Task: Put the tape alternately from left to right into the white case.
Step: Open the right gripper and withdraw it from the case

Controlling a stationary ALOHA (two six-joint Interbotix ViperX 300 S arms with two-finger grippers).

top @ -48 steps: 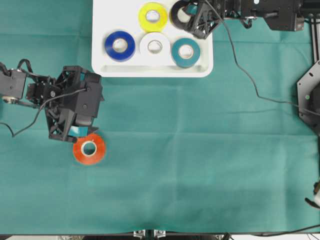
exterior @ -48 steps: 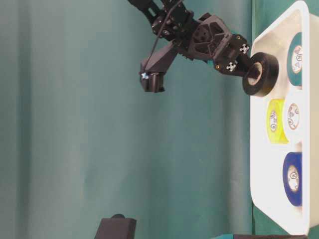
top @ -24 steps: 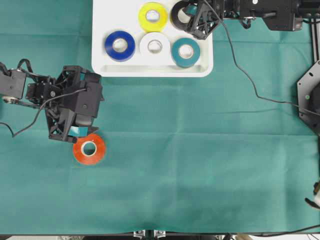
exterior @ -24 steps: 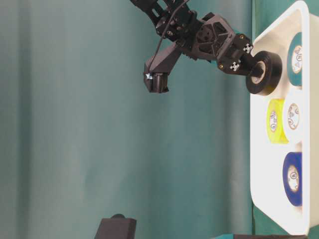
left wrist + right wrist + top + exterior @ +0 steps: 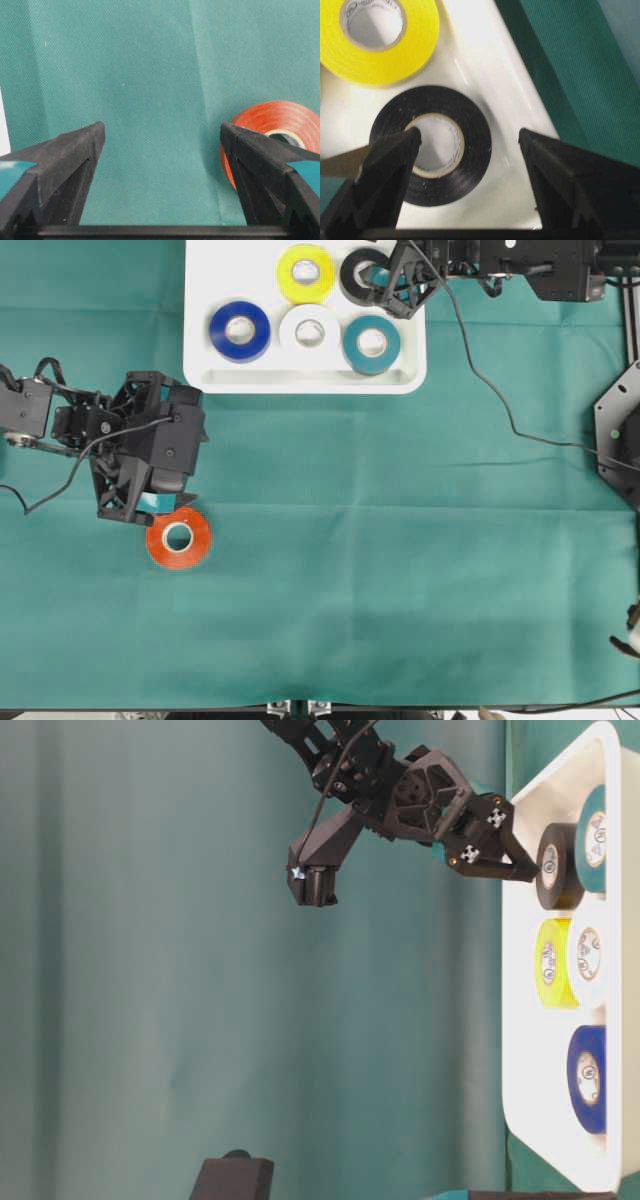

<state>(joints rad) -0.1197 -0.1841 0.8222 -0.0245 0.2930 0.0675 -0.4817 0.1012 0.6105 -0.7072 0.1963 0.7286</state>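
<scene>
The white case sits at the back with blue, white, teal, yellow and black tape rolls lying flat inside. My right gripper stands open over the black roll in the case's back right corner. One finger is above the roll's hole, the other outside its wall. An orange roll lies on the green cloth. My left gripper is open just beside it, and its right finger overlaps the orange roll in the wrist view.
Green cloth covers the table. The right arm's cable trails across the cloth to the right of the case. A black fixture stands at the right edge. The case's back left slot shows bare white floor.
My right gripper lowered the black roll into the case and opened; the roll now lies flat, let go. The left arm and the orange roll have not moved.
</scene>
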